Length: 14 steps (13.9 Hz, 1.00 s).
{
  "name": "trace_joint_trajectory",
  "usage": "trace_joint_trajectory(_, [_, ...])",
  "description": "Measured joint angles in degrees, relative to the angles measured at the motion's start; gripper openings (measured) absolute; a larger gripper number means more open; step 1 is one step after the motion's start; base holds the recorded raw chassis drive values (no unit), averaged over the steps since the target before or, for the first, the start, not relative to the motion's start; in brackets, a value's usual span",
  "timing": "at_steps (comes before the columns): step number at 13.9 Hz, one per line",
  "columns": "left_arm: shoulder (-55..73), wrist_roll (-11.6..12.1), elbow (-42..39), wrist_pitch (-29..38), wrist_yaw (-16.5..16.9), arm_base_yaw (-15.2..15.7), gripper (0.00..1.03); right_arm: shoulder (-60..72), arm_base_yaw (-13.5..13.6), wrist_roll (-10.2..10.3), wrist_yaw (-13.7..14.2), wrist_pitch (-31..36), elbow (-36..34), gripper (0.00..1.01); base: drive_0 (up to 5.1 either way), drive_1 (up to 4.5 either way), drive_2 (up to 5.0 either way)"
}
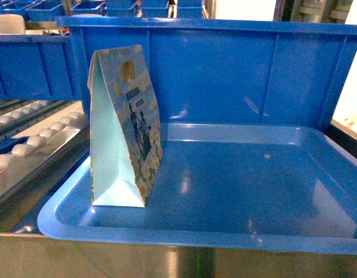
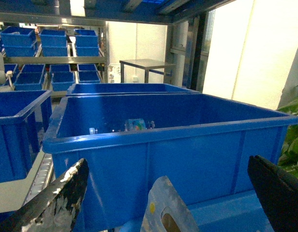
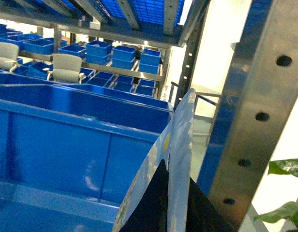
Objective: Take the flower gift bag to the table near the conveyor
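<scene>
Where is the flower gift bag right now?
In the head view, the flower gift bag stands upright at the left end of a shallow blue tray, just in front of a tall blue bin, with the roller conveyor to its left.

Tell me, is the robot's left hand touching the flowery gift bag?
Apart. The left wrist view shows the left hand open, a finger far out on each side of the gift bag, with blue bin between.

gift bag [image 2: 169, 212] | bottom cut off | print [image 1: 139, 124] blurred
</scene>
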Motion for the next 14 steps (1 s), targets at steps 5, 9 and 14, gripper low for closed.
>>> trace_joint_trajectory(5, [0.0,0.0,0.0,0.0,0.0,0.0,0.98,-11.3,-4.22,0.11,0.39,-4.37,-6.03,0.03,0.0,0.0,0.0])
trace_joint_trajectory(9, [0.0,0.0,0.0,0.0,0.0,0.0,0.98,-11.8,-5.49,0.22,1.64,-4.76,-6.43,0.03,0.0,0.0,0.0])
trace_joint_trajectory(14, [4.46,-0.5,6.78,-4.48,-3.61,-5.6,0.98,-11.8,-5.49,0.22,1.62,-4.76,-6.43,0.03,0.0,0.0,0.0])
